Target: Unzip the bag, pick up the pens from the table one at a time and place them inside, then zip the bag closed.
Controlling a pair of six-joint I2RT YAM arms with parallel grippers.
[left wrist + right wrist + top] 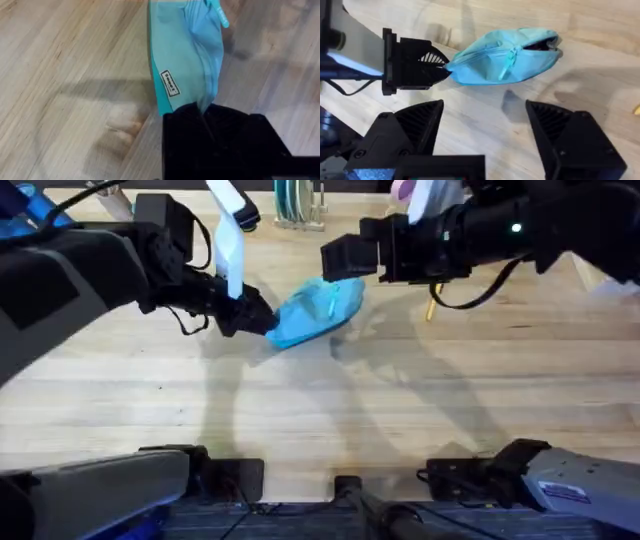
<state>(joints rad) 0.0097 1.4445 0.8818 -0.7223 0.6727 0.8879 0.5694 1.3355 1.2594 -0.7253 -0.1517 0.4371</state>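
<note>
The light blue bag [318,310] is held up off the table [420,410] at the middle back, tilted up, its zipper partly open at the far end [545,45]. My left gripper [255,315] is shut on the bag's near-left end, and in the left wrist view its black fingers [200,117] pinch the fabric. My right gripper [490,125] hovers open just above the bag [505,55], holding nothing. A yellow pen [430,308] lies on the table to the right of the bag, under the right arm; its tip also shows [637,109].
A rack with upright plates [296,205] stands at the table's back edge. A blue object [25,205] sits at the back left. Bare wood spreads across the front half of the table.
</note>
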